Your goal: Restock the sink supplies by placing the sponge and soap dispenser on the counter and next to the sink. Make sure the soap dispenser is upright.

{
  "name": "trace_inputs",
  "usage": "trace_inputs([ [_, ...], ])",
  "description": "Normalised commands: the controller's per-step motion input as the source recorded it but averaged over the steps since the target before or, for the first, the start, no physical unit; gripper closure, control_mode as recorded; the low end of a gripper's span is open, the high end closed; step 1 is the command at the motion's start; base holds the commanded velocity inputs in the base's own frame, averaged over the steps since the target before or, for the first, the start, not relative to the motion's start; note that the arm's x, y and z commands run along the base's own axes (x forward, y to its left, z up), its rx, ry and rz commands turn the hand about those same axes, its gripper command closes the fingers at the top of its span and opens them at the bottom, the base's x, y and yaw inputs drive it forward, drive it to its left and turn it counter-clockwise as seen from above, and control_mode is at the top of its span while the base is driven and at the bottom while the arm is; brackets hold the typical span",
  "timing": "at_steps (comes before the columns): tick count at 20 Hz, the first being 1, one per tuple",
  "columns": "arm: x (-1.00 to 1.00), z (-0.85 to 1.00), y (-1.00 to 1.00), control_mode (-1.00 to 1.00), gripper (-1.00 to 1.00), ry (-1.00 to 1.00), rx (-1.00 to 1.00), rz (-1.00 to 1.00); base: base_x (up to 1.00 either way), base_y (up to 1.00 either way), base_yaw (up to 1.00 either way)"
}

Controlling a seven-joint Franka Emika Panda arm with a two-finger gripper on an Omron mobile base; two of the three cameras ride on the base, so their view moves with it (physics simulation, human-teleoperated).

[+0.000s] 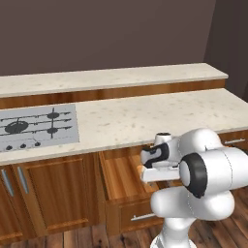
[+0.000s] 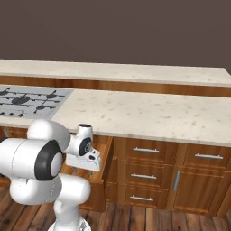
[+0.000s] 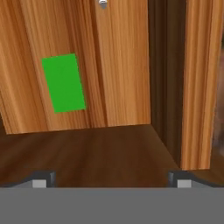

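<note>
The sponge (image 3: 64, 82) lies flat, green face up, on the wooden floor of the open drawer (image 3: 118, 65), to the upper left in the hand view. My gripper (image 3: 111, 178) hangs above the drawer, open wide, with nothing between its fingertips (image 3: 43, 180). From the base views, the hand (image 1: 157, 160) points down into the pulled-out drawer (image 1: 118, 179) under the counter (image 1: 145, 116). A small orange shape (image 1: 140, 169) peeks out beside the hand; I cannot tell whether it is the soap dispenser. The sink is out of view.
A grey stovetop (image 1: 36, 127) is set into the counter at the left. A raised back ledge (image 1: 111, 77) runs behind the counter. Closed drawers with metal handles (image 2: 145, 150) sit to the right of the open drawer. The drawer's side wall (image 3: 199, 83) stands close on the right.
</note>
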Motion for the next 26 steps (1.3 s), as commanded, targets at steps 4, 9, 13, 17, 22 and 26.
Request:
trace_inputs([
  [4,0.66,0.00,0.25,-1.00,-1.00,-0.05,0.00,0.00,0.00,0.00,0.00],
  [9,0.54,0.00,0.16,-1.00,-1.00,-0.04,-0.05,0.00,0.00,0.00,0.00],
  [13,0.29,-0.01,0.03,-1.00,-1.00,-0.02,-0.19,0.00,0.00,0.00,0.00],
  [17,0.12,-0.25,0.00,-1.00,-1.00,-0.07,-0.22,-0.02,0.00,0.00,0.00],
  [22,0.27,-0.18,0.00,-1.00,-1.00,-0.07,-0.13,-0.01,0.00,0.00,0.00],
  [26,0.26,-0.03,0.00,-1.00,-1.00,-0.13,-0.07,0.00,0.00,0.00,0.00],
])
